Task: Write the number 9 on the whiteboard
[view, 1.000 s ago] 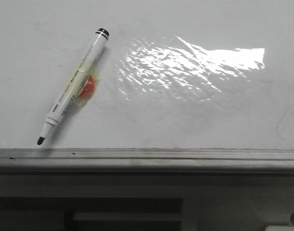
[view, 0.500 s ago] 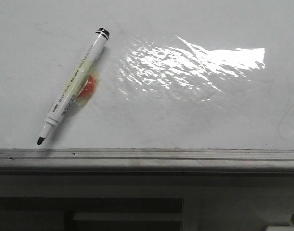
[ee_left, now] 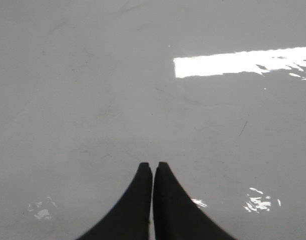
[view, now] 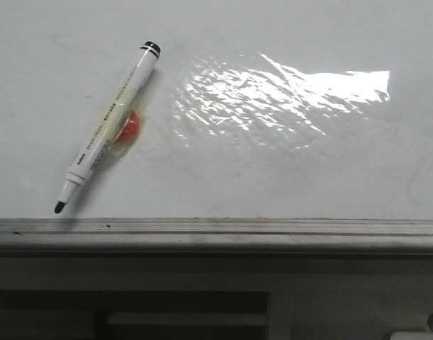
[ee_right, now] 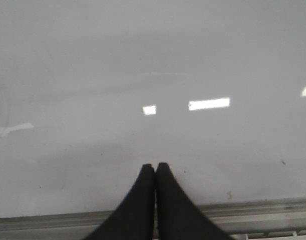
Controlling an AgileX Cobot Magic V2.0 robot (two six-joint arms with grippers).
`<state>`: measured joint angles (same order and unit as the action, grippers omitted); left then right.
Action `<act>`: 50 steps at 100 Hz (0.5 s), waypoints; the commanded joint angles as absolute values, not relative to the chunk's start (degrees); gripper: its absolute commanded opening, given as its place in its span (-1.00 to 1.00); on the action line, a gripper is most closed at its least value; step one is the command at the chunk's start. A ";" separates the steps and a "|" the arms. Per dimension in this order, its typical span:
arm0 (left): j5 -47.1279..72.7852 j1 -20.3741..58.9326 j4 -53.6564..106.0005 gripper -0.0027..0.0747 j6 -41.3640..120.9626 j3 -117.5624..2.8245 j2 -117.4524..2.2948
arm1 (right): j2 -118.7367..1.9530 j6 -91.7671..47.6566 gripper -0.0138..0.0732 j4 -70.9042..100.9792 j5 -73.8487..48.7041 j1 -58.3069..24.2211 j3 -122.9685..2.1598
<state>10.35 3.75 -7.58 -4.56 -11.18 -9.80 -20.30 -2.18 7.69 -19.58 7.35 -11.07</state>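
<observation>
The whiteboard [view: 287, 170] fills the front view, glossy white with wrinkled film and faint grey smudges. No number 9 shows on it. A white marker [view: 106, 138] with a black cap end and bare black tip lies slanted at the left, on an orange round piece [view: 130, 127]. Neither gripper shows in the front view. My left gripper [ee_left: 153, 164] is shut and empty over bare board [ee_left: 92, 90]. My right gripper [ee_right: 156, 165] is shut and empty over the board [ee_right: 142, 60] near its rail [ee_right: 263, 207].
A grey metal rail [view: 216, 234] runs along the board's lower edge in the front view. Below it is a dark grey panel with dark slots [view: 188, 301]. A bright glare patch [view: 287, 92] lies on the film right of the marker.
</observation>
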 commanded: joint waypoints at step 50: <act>-15.60 10.27 -8.80 0.04 -5.30 -11.53 -22.31 | -21.76 -2.56 -0.82 7.01 -15.70 7.44 -13.16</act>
